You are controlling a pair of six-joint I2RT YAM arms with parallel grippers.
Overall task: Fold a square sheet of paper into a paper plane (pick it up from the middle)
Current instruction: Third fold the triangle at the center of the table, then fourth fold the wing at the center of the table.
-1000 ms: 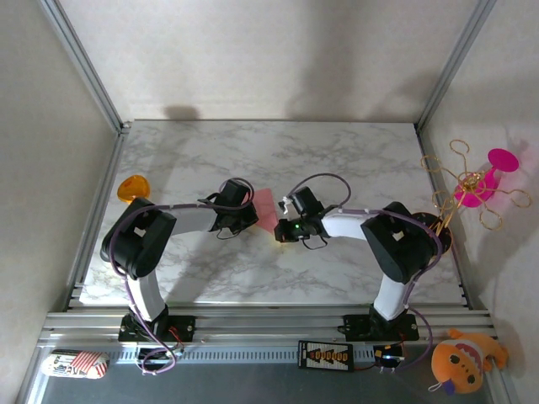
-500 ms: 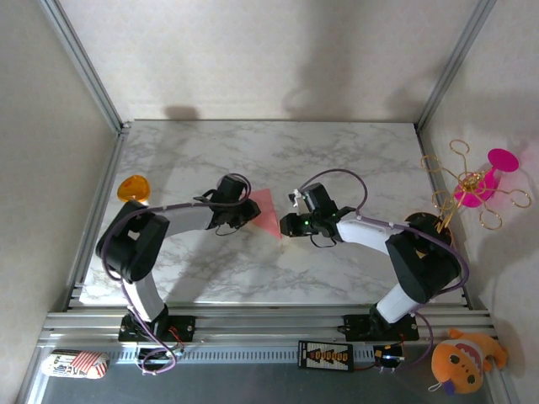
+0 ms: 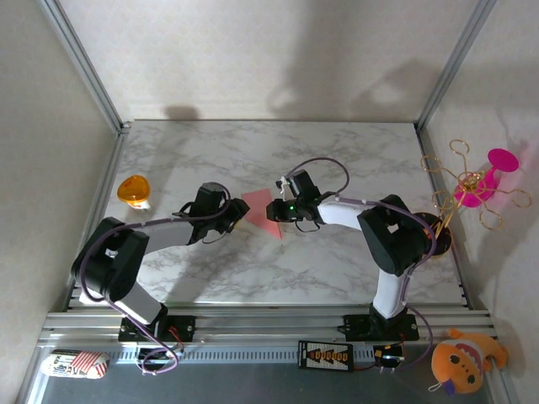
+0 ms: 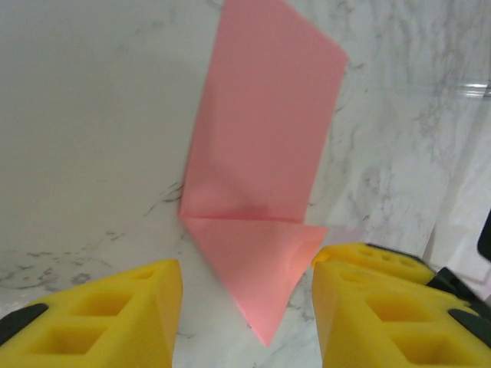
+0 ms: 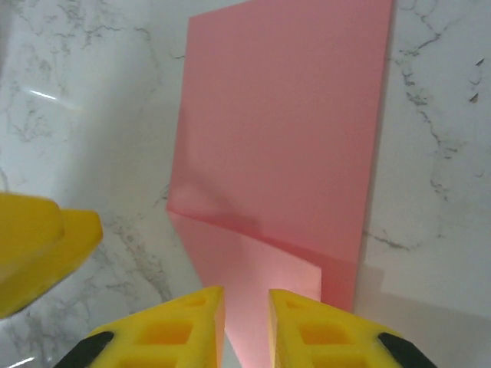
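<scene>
The pink square sheet of paper (image 3: 263,212) lies on the marble worktop (image 3: 337,160), near the middle, with one corner folded over. The left gripper (image 4: 247,276) is just left of it, its yellow fingers (image 4: 115,322) spread wide on both sides of the folded corner. The right gripper (image 5: 245,322) is at the paper's right side. Its fingers are only a little apart, and the folded corner shows in the gap.

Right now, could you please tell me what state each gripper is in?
Left gripper: open, astride the tip of the paper, not holding it.
Right gripper: barely open over the paper, nothing held.
</scene>
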